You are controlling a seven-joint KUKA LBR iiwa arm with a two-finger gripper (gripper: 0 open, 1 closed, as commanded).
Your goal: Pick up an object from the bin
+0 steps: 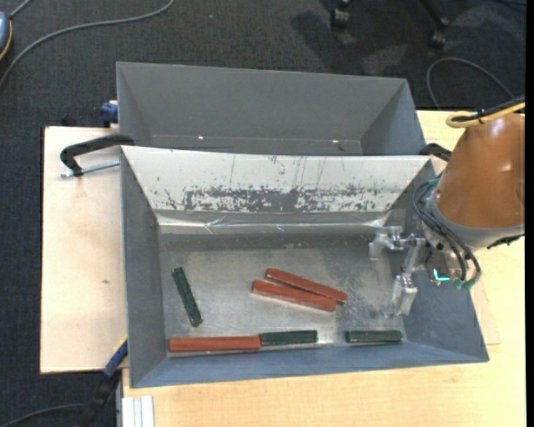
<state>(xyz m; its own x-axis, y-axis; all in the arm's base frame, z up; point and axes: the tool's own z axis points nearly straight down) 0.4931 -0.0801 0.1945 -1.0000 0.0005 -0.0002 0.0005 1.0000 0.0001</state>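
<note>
Pointing down, hand (402,302) near dark green bar (374,337)

Robotics lab: grey metal bin (267,96) with a robot arm (484,171) reaching in, loose cables (92,23) across dark carpet (50,96), office-chair casters (340,14) at top edge.

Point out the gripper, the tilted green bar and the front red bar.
Gripper (405,308), camera view, its lower tip.
Tilted green bar (186,296), camera view, mid-length.
Front red bar (214,343), camera view, mid-length.

The orange cover (486,173) behind the pincer (405,302) is cut off by the view's right edge
</note>
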